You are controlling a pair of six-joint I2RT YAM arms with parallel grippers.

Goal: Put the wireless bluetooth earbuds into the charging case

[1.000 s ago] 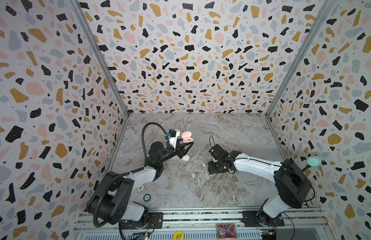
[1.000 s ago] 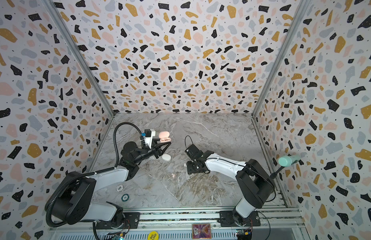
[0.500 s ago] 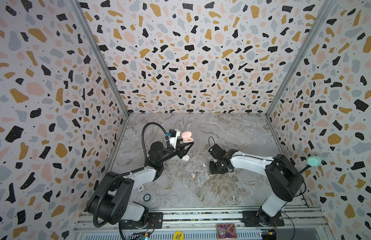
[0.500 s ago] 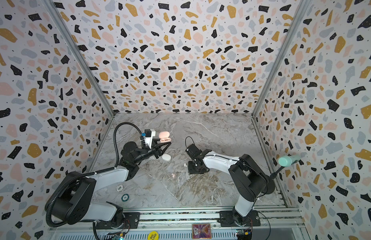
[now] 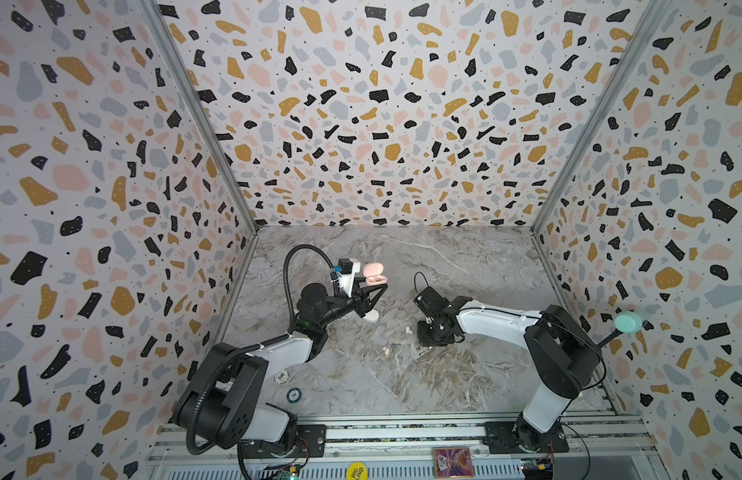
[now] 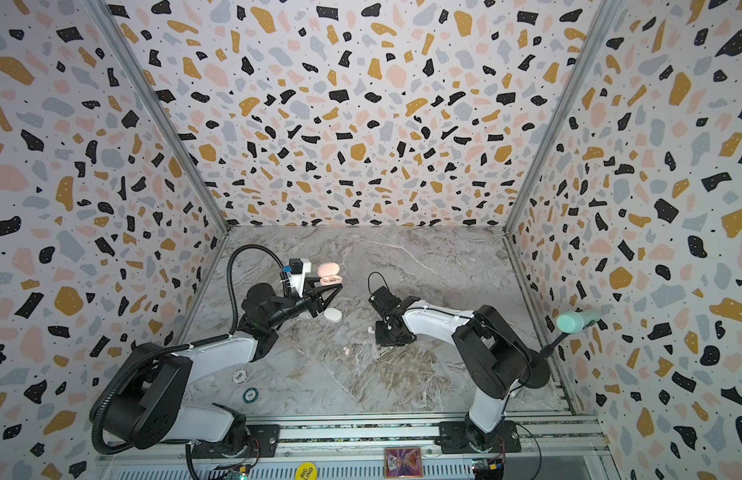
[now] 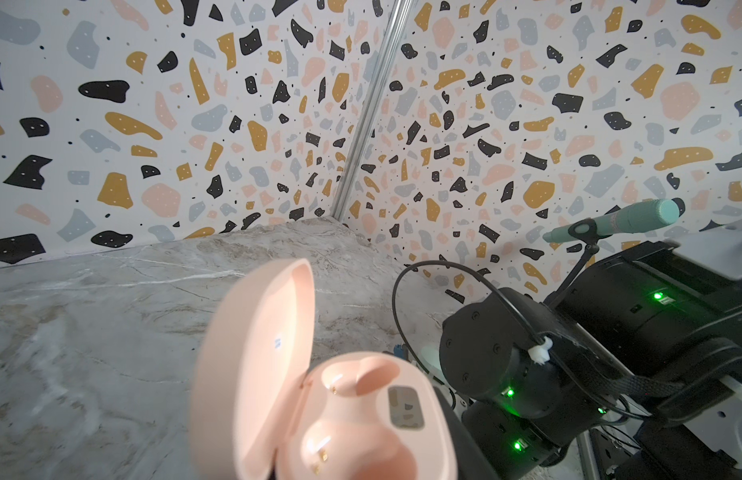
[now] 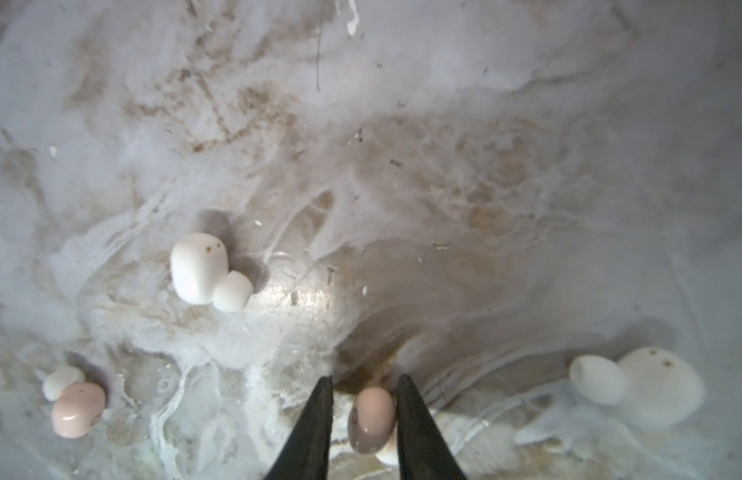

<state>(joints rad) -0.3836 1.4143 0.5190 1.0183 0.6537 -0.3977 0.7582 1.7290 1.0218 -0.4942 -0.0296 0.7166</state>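
Observation:
An open pale pink charging case (image 7: 344,415) is held clear of the floor, with my left gripper (image 5: 373,291) shut on it; both of its wells are empty. The case (image 5: 373,274) appears in both top views. My right gripper (image 8: 365,378) points down at the marble floor, its jaws narrow around a pink earbud (image 8: 371,417). One finger touches the bud and a slim gap shows at the other. Loose on the floor lie a second pink earbud (image 8: 76,409) and two white earbuds (image 8: 199,268) (image 8: 652,386). In a top view, a white bud (image 5: 408,331) and a pink bud (image 5: 386,351) lie left of the right wrist.
A shut white case (image 5: 371,316) lies on the floor under the left gripper. Two poker chips (image 5: 281,376) (image 5: 293,395) sit beside the left arm. A mint green microphone on a stand (image 5: 627,322) stands by the right wall. Terrazzo walls close three sides.
The right gripper's jaws have narrowed around the pink earbud, and the right arm's elbow has shifted. The left arm and the pink case have not moved.

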